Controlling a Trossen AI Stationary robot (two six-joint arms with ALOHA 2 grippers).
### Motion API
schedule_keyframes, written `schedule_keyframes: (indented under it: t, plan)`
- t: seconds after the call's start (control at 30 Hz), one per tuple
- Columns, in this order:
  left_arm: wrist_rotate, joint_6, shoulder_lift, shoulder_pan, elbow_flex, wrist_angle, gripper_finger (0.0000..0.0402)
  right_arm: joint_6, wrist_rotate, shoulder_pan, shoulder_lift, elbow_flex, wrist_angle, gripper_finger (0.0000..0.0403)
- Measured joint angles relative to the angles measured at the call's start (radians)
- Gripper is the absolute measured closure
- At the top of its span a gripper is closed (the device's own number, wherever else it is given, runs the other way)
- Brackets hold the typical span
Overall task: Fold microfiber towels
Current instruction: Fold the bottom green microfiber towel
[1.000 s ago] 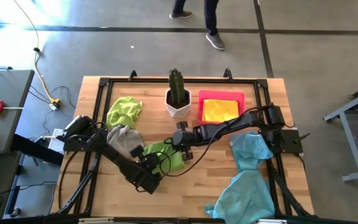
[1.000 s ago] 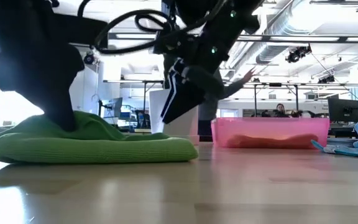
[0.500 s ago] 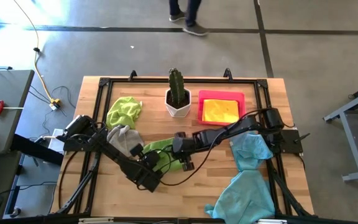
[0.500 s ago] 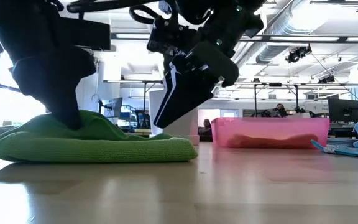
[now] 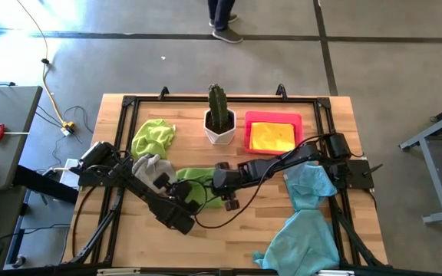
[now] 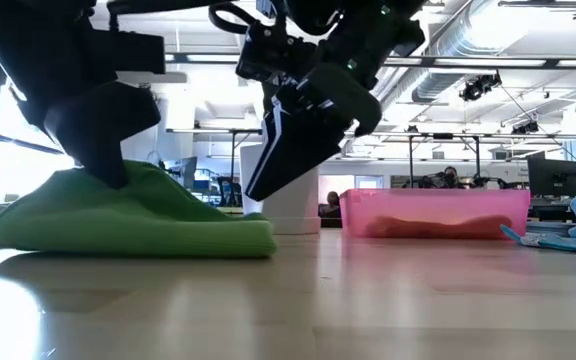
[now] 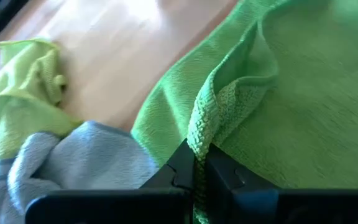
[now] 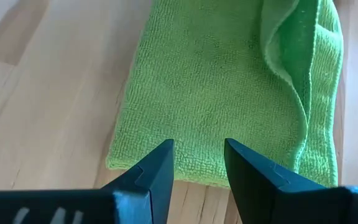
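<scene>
Left gripper [image 7: 197, 180] pinches a raised fold of the lime green towel [image 5: 198, 188]; right gripper [image 8: 197, 165] hovers parted just above that towel's near edge. Beyond them, a yellow towel [image 5: 272, 136] lies folded in the pink tray [image 5: 273, 117]. Grey towel [image 5: 151, 170], second green towel [image 5: 153, 136] and blue towels [image 5: 304, 221] remain crumpled, so most of the folding looks undone.

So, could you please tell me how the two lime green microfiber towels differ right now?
The lime green microfiber towel at the table's middle lies mostly flat, a fold pinched in the left gripper, with the open right gripper at its edge. The other lime green microfiber towel sits crumpled and untouched near the table's far left. Both share colour and fabric.
</scene>
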Motion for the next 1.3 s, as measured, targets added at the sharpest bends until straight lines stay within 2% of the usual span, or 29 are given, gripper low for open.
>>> schedule_keyframes:
  t: [0.17, 0.37, 0.77, 0.87, 1.07, 1.17, 1.3]
  plan:
    - [-0.012, -0.062, 0.0, 0.019, 0.0, -0.037, 0.0396, 0.0, 0.039, 0.0, 0.009, 0.0, 0.053, 0.027]
    - [-0.012, -0.043, 0.028, 0.066, 0.002, -0.037, 0.0396, -0.006, 0.053, -0.007, 0.047, 0.001, 0.122, 0.027]
    - [-0.02, 0.017, 0.04, 0.129, 0.001, -0.034, 0.0391, -0.005, 0.057, -0.042, 0.107, 0.001, 0.128, 0.027]
    - [0.003, 0.024, 0.04, 0.15, 0.001, -0.033, 0.037, -0.005, 0.056, -0.04, 0.107, 0.001, 0.128, 0.027]
    - [0.042, 0.179, 0.04, 0.195, 0.001, -0.037, 0.0296, 0.005, 0.056, -0.04, 0.107, 0.001, 0.108, 0.027]
    - [-0.01, 0.208, 0.04, 0.215, 0.001, -0.081, 0.0263, 0.043, 0.047, -0.04, 0.107, 0.001, 0.079, 0.027]
    - [-0.073, 0.195, 0.04, 0.247, 0.001, -0.169, 0.0242, 0.104, -0.039, -0.035, 0.107, 0.001, 0.066, 0.027]
